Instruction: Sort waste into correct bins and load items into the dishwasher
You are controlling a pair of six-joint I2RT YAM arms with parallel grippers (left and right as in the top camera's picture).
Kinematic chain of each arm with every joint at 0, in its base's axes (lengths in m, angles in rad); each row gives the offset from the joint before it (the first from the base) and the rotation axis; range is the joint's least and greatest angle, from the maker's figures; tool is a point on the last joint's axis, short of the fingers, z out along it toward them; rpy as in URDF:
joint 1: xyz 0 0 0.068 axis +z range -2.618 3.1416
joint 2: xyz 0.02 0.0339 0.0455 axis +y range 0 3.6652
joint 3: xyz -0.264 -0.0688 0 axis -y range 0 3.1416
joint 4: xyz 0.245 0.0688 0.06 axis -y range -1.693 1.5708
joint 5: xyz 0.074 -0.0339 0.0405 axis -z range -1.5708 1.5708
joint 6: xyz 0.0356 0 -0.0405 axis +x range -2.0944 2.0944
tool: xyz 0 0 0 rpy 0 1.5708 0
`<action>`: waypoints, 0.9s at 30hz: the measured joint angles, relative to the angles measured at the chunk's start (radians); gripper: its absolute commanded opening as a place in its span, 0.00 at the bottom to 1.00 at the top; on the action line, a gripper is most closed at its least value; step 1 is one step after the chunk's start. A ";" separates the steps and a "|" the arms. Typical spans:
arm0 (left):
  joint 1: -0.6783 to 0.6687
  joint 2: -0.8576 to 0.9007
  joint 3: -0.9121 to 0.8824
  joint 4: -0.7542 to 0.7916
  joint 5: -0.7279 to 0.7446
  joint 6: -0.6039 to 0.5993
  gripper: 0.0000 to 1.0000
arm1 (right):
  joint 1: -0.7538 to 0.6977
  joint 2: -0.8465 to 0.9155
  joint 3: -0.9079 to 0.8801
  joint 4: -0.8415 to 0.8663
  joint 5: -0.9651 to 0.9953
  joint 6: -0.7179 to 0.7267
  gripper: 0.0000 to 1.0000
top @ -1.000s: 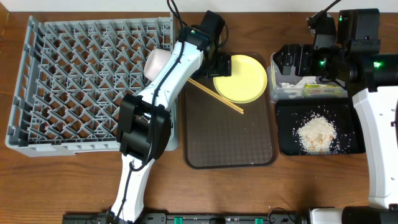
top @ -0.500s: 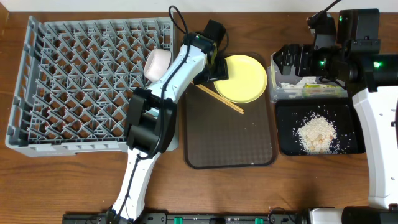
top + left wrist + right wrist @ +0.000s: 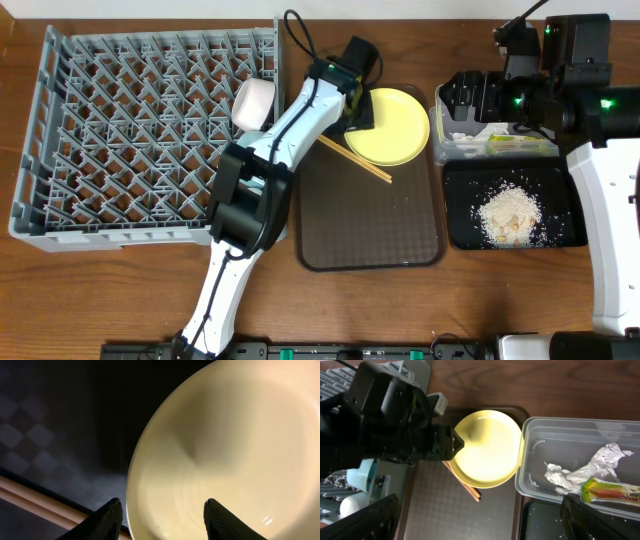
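The right gripper (image 3: 477, 515) hangs with its two dark fingers spread wide. Straight ahead of it lies the large round yellow plate (image 3: 487, 450) on the flat brown tray (image 3: 432, 505). Two thin wooden chopsticks (image 3: 466, 486) poke out from under the plate's nearer edge. Ahead and to the right, the clear plastic rectangular tub (image 3: 535, 450) holds crumpled white paper (image 3: 590, 467) and a green-yellow printed wrapper (image 3: 612, 492). The black left gripper (image 3: 451, 444) sits at the plate's left rim.

Robotics laboratory bench staged as a kitchen: a bare wooden tabletop (image 3: 120, 290) carries a grey dish rack (image 3: 130, 130) at frame left and a brown tray (image 3: 370, 220) at centre, flanked by the left arm (image 3: 290, 130) and right arm (image 3: 610, 200).
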 measured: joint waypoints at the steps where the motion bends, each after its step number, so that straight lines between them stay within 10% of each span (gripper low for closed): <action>1: 0.000 0.000 -0.004 0.001 0.000 -0.002 0.50 | 0.000 0.000 0.000 0.000 0.000 0.000 0.99; 27: 0.001 0.000 -0.063 0.045 -0.049 -0.052 0.40 | 0.000 0.000 0.000 0.000 0.000 0.000 0.99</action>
